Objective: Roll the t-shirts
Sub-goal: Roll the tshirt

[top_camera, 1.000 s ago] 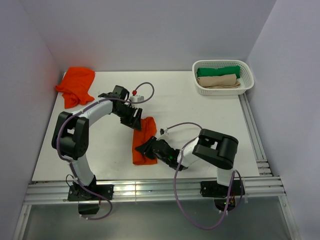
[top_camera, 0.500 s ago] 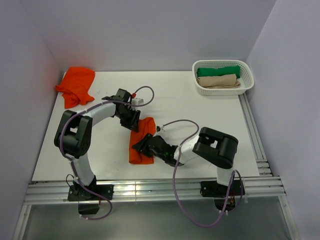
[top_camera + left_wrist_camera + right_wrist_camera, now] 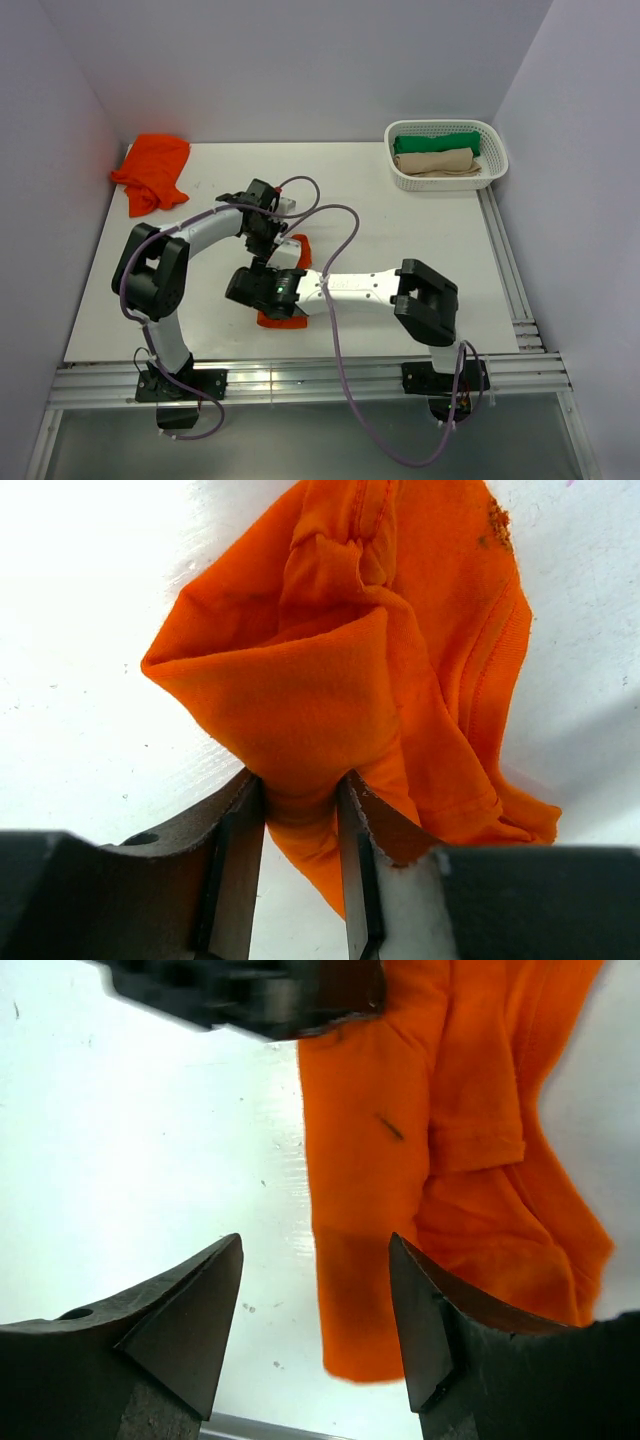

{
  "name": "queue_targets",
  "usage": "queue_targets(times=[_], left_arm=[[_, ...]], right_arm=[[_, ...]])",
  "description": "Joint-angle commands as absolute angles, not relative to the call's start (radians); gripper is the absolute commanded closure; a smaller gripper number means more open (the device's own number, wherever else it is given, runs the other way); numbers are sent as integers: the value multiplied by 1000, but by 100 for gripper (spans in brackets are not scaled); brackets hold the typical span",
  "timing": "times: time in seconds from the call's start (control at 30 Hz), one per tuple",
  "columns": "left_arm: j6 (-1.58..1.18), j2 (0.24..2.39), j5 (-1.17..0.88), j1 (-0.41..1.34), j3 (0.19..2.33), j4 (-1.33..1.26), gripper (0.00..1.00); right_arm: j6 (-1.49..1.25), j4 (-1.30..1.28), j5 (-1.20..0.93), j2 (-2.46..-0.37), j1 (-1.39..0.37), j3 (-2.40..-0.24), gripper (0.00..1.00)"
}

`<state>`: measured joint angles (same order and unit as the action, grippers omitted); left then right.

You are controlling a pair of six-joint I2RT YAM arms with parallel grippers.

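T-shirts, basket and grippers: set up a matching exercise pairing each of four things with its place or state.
1. left gripper
2. right gripper
3. crumpled orange t-shirt
4. white mesh basket

a. far right corner of the table
b. open above the cloth
c. far left corner of the table
d. shut on the middle orange t-shirt

Pairs: 1-d, 2-b, 3-c, 4-a

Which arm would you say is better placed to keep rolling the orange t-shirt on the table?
Left, probably: the left gripper is pinching a fold of the orange t-shirt, while the right gripper is open above the table with nothing held.
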<state>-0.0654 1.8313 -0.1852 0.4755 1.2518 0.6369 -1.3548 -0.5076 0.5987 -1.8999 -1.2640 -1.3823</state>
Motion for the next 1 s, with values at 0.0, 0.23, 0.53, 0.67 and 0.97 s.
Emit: queue_targets(times=[0.0,0.23,0.53,0.67,0.97], left_arm=[[-64,1858,-98,483,1269,624,63],[-67,1870,-101,491,1276,635,63],[-69,1875,-98,497,1282,641,63],[-69,1879,-103,499,1284,643,63],[-71,1888,-115,502,1296,655,63]], right_arm=[[-1387,-845,787,-1966,-1296,-1514,33],[-1319,-793,864,-2032,-1304,-1589,37],[-1255,-719,925,-2060,-1305,-1623,40],[-1229,-748,937,-2100,-1313,-1687,41],[-1226,-831,956,-2232,-1324,-1824,41]])
